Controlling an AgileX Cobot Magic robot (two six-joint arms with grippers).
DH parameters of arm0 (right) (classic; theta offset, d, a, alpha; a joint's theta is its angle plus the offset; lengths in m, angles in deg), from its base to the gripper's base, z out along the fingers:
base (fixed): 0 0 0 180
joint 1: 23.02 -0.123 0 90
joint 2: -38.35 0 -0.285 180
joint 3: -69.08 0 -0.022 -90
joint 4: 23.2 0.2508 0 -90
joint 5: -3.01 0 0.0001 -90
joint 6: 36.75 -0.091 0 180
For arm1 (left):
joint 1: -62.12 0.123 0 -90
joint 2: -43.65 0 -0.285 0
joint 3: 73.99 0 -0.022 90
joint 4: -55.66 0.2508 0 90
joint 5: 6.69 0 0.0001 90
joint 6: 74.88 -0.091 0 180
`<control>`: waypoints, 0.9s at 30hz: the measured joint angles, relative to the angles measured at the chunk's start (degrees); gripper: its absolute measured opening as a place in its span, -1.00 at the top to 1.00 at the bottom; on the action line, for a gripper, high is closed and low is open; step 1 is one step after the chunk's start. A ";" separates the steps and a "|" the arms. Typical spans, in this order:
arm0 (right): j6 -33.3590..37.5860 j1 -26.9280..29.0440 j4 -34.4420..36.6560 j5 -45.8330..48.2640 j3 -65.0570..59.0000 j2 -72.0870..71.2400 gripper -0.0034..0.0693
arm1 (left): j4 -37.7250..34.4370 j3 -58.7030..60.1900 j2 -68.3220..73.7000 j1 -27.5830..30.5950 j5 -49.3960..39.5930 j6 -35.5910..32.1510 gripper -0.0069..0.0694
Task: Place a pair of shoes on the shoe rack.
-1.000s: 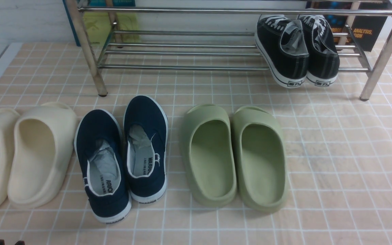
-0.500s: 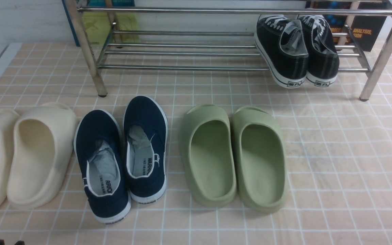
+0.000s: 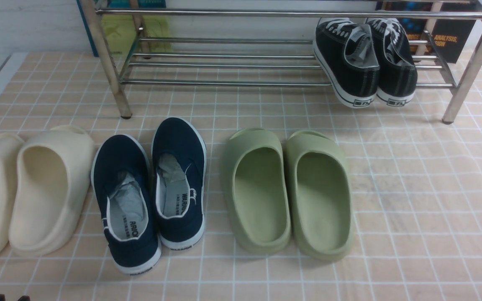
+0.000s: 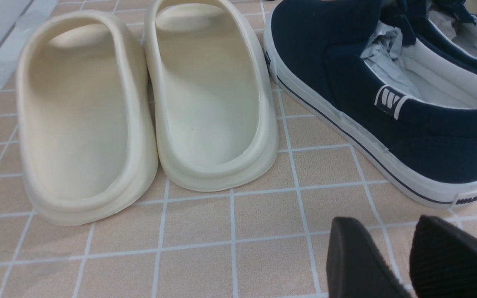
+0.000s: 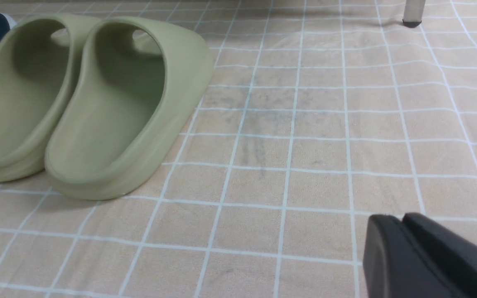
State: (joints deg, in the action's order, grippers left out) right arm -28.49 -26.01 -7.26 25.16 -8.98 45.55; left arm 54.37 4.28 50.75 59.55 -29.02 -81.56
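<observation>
The two black sneakers (image 3: 352,62) (image 3: 393,62) sit on the lower shelf of the metal shoe rack (image 3: 224,83), toward its right end in the front view. They stand close beside each other, toes toward the wall, with their white-edged heels jutting out past the front bar. White laces show on both. Books (image 3: 454,39) stand behind the rack at that end, and a yellow-green one (image 3: 157,35) shows behind its other end.

On the tiled floor (image 3: 412,188) in front of the rack is a row of other footwear: cream clogs (image 3: 48,196) at the left, then navy slip-ons (image 3: 128,209) with white soles, then green clogs (image 3: 257,192). The navy pair has crumpled paper inside.

The left pincer (image 4: 381,248) is over the floor near the navy slip-ons, its two fingers a little way apart with nothing between them. The right pincer (image 5: 391,217) hangs over the floor, well apart from the green clogs, and holds nothing; its fingertips look to be together, or very nearly so, though the view of them is cut off at the picture's edge.
</observation>
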 joint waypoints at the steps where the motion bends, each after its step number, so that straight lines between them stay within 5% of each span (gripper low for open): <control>1: 0.00 0.00 0.00 0.00 0.00 0.00 0.75 | 0.00 0.00 0.00 0.00 0.00 0.00 0.19; 8: -1.05 0.06 -4.28 -3.84 -0.43 0.00 0.73 | 0.04 0.00 0.00 0.00 0.00 0.00 0.19; 16: -16.24 0.06 -19.17 -9.32 -0.50 0.00 0.92 | 0.04 0.00 0.00 0.00 0.00 0.00 0.19; 27: -13.90 0.06 -13.72 -1.25 -0.14 0.00 0.95 | 0.11 0.00 0.00 0.00 0.00 0.00 0.19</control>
State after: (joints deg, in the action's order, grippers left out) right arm -42.40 -25.94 -20.98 23.91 -9.12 45.55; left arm 54.48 4.28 50.75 59.55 -29.02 -81.56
